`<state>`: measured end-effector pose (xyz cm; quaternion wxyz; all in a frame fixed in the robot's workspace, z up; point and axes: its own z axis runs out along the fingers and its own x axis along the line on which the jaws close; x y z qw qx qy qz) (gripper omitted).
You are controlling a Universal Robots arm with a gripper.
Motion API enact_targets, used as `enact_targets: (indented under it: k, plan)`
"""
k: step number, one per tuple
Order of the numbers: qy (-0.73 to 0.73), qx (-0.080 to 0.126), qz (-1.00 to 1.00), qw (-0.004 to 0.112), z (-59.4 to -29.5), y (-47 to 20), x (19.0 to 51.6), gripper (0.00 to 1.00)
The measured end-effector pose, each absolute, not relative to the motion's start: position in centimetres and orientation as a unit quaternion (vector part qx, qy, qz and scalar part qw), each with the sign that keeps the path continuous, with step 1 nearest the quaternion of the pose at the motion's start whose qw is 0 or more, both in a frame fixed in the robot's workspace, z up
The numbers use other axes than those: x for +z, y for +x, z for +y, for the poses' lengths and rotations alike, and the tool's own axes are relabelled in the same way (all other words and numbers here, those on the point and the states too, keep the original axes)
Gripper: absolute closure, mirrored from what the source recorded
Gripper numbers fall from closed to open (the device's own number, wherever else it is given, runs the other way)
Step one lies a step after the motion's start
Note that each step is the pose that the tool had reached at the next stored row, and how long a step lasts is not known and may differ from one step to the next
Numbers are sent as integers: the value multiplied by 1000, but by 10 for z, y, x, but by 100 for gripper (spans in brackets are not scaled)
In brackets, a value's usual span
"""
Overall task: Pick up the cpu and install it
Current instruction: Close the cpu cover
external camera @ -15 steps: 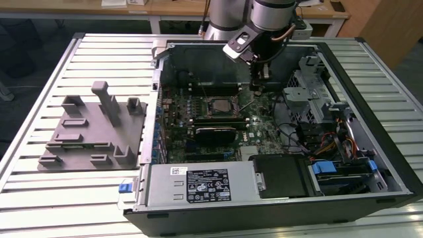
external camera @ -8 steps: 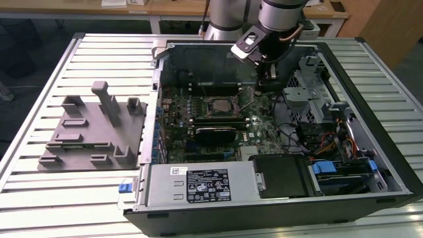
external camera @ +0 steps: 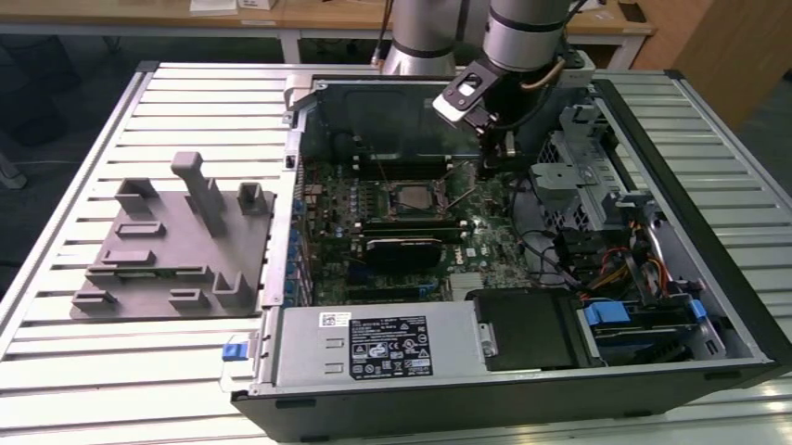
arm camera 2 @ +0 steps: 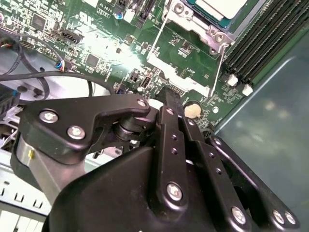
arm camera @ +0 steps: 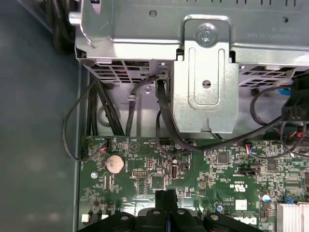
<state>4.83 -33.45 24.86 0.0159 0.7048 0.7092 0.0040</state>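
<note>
The cpu point(arm camera 2: 223, 7) is a silvery-white square lying flat in the motherboard socket point(external camera: 415, 197), inside the open computer case. The socket's metal frame point(arm camera 2: 179, 66) and a thin wire lever point(arm camera 2: 221, 67) lie beside it. My gripper point(external camera: 495, 156) hangs over the board, to the exterior view's right of the socket and apart from the cpu. In both wrist views its black fingers point(arm camera: 166, 195) are pressed together with nothing between them, just above the green board near a coin battery point(arm camera: 114, 163). The gripper point(arm camera 2: 170, 94) points down at the board.
A grey plastic tray with upright posts point(external camera: 173, 241) sits on the slatted table at the exterior view's left. Inside the case are a metal drive cage point(arm camera: 205, 72), loose black cables point(arm camera: 164, 121), memory slots point(arm camera 2: 260, 38) and a power supply point(external camera: 371, 345).
</note>
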Motion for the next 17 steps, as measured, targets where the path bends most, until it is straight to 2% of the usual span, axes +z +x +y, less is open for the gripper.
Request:
enact_targets:
  k: [17]
  plan:
    - [705, 5, 709, 15, -331, 47, 241, 89]
